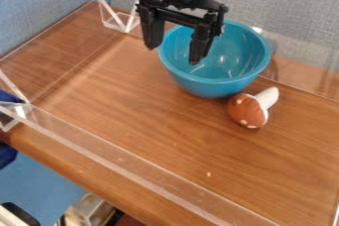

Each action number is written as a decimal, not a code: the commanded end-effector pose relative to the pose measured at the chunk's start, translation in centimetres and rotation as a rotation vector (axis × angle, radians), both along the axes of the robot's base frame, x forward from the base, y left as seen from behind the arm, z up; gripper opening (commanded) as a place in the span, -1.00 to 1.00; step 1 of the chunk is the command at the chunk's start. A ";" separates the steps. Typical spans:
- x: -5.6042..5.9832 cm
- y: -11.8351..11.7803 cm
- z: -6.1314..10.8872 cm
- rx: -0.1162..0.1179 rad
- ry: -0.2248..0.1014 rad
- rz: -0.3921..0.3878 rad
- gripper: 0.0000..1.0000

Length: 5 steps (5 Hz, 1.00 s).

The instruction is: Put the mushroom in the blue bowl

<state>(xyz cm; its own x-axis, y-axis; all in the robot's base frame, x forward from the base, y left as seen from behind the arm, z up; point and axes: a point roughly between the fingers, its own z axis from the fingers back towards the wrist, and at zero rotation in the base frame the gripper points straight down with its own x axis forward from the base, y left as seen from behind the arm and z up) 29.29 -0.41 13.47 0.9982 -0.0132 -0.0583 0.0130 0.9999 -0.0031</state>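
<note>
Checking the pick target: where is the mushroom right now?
In the camera view the mushroom lies on the wooden table, right of centre, just in front of the blue bowl.

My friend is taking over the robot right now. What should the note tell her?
Gripper: open, holding nothing, pointing down over the near-left rim of the bowl.
Mushroom: lying on its side on the table, just in front of the bowl on its right, very close to its wall.
Done: nothing yet; the bowl looks empty.
Left: move to the mushroom, grab it, lift it, drop it in the bowl.
</note>
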 end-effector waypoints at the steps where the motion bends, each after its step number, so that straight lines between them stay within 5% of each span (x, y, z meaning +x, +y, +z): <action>1: -0.1 0.3 -0.1 -0.004 0.013 0.027 1.00; 3: 1.5 -2.7 -3.8 -0.018 0.003 -0.104 1.00; 5: 4.5 -6.5 -4.3 -0.021 -0.024 -0.264 1.00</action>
<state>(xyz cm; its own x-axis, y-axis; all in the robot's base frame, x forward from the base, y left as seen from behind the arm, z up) 31.17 -6.23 7.12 0.9667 -0.2024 -0.1568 0.2007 0.9793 -0.0264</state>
